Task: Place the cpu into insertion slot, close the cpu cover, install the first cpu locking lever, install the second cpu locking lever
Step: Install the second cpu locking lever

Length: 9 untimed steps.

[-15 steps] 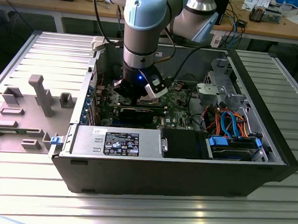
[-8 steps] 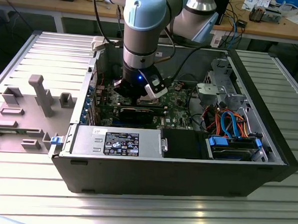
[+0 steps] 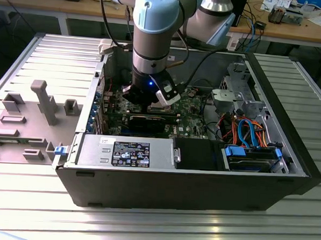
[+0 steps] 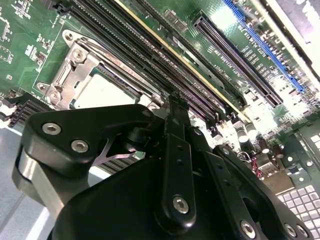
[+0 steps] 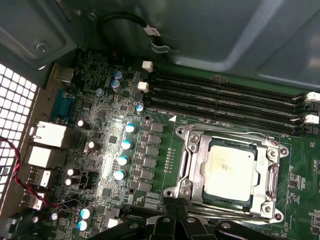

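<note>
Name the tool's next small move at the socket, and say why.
Probably a short descent toward the socket edge nearest the tool: the cpu already sits in the insertion slot, the cpu cover lies flat around it, and the tool hovers at that edge. Whether either locking lever is latched, I cannot tell.

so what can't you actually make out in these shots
- Claw opening: in the second wrist view its own black body hides the tips; cannot tell.
- Cpu near edge: in the first wrist view the claw's dark links cover the socket's near side, so the locking levers' ends there are hidden.
- Insertion slot: in the second wrist view the claw covers half of it.
- Socket area in the exterior view: hidden behind the arm.
</note>
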Tool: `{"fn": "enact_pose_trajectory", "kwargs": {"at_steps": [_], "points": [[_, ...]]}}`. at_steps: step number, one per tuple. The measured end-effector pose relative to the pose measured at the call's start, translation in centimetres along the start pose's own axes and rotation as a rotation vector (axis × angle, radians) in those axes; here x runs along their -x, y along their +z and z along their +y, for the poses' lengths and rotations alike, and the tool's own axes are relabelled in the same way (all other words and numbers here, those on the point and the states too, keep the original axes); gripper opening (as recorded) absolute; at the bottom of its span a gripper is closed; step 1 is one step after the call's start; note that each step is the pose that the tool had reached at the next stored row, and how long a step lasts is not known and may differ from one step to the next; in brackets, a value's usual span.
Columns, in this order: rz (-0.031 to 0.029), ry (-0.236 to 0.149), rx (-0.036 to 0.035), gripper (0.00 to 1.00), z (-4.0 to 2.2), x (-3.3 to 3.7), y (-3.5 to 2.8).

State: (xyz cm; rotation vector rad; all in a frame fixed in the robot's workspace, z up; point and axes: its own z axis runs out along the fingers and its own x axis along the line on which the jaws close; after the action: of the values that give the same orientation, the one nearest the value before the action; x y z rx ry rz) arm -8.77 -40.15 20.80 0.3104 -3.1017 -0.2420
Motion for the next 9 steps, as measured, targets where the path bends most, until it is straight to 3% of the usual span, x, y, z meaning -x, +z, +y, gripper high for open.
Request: {"fn": "enact_pose_trajectory", "kwargs": {"at_steps": [9], "points": [[-0.0017,0.000,0.0084,0.11,0.15,-0.07,0.17]]}}
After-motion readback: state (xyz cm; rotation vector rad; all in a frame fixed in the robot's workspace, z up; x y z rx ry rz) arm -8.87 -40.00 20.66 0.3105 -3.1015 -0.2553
